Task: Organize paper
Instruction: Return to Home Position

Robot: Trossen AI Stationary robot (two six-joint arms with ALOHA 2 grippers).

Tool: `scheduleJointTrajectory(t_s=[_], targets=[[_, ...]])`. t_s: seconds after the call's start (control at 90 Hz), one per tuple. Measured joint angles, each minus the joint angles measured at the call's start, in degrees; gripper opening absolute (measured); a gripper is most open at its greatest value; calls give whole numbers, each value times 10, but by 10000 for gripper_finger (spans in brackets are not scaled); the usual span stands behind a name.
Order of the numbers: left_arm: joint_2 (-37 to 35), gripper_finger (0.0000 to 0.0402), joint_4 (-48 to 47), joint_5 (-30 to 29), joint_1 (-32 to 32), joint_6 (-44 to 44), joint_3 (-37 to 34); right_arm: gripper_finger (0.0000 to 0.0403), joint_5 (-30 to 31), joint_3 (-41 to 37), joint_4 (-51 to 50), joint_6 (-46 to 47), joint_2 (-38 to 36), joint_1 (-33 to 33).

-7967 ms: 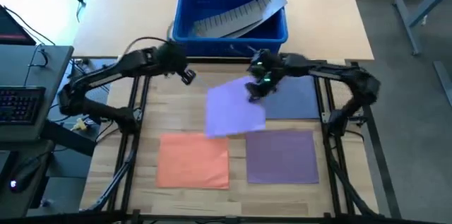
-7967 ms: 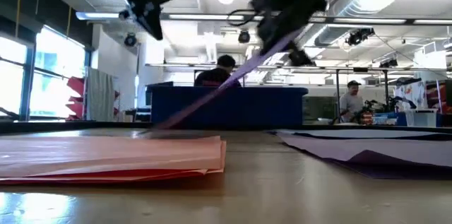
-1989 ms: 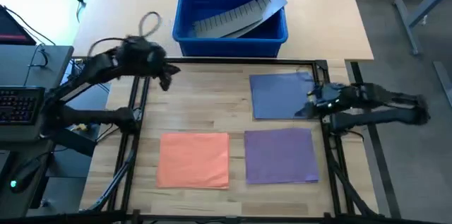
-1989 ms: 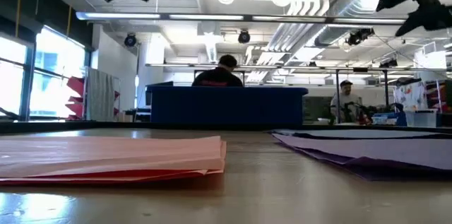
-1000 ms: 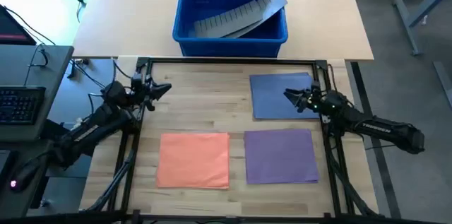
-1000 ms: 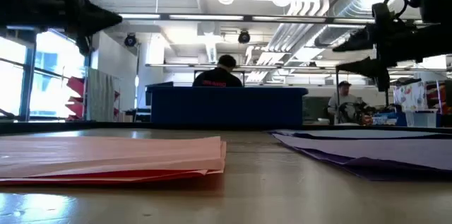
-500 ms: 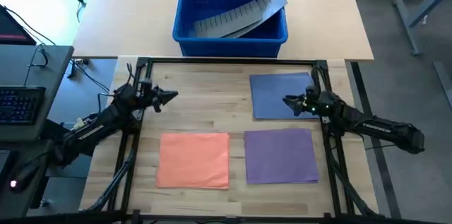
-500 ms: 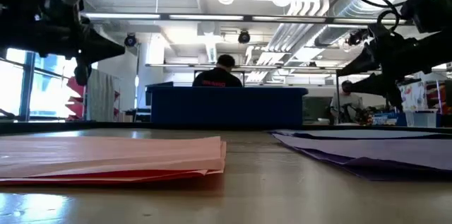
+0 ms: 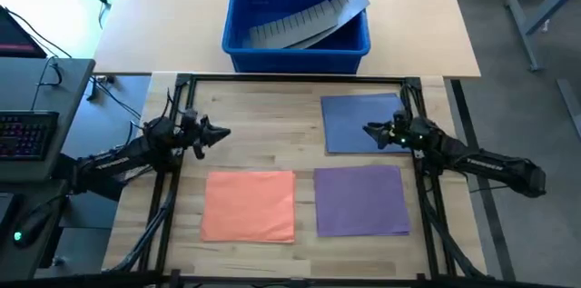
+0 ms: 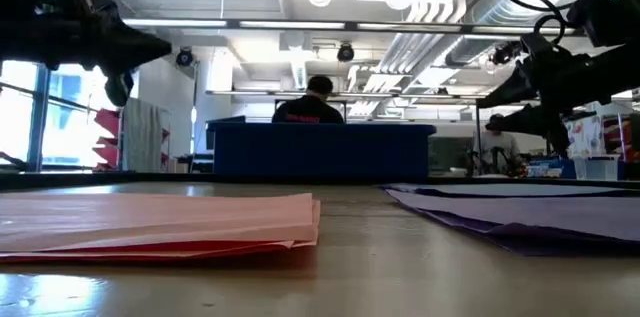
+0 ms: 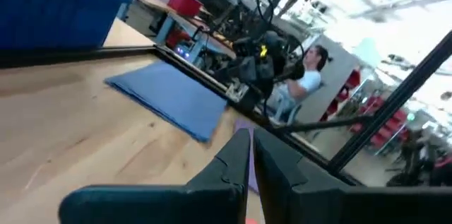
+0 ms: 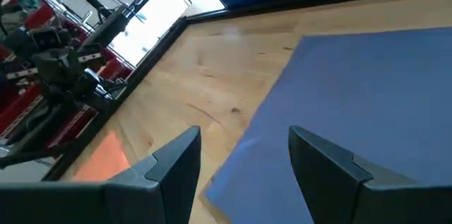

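Left gripper (image 9: 218, 131) hangs low over the left edge of the surface (image 9: 263, 138), holding nothing, fingers (image 11: 224, 171) closed with only a thin slit between them in the left wrist view. Orange paper (image 9: 248, 204) lies flat at front left, edges squared up; the low view shows more than one sheet in that pile. Purple paper (image 9: 361, 200) lies just beside it at front right, not touching. Blue paper (image 9: 365, 123) lies behind the purple, near the right rear corner. Right gripper (image 9: 370, 130) hovers over the blue paper's middle, fingers spread wide apart and empty, not touching the sheet as far as the right wrist view shows. Judgement: sorting looks done, three one-colour piles, no loose sheets anywhere; only parking the arms seems left. Both arms are folded low at their own sides, so that looks nearly done too. Surface is light wood inside a black frame (image 9: 290, 77). Behind it, on a paler tabletop, a blue bin (image 9: 295, 44) holds a grey ridged strip (image 9: 304, 20). A keyboard (image 9: 23, 134) sits far left. The room behind is an open lab with ceiling ducts, and a person (image 10: 312, 102) sits beyond the bin.
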Motion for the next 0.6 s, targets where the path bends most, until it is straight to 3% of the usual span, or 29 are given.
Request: scheduleJointTrajectory(t_s=[0.167,0.378,0.6], targets=[[0,0,-3,-69,-77,128,0,195,0,0,0,0,0,0],[0,0,-4,-65,-97,355,0,195,0,0,-1,0,0,0],[3,0,-5,-61,-97,376,0,195,0,0,-1,0,0,0]])
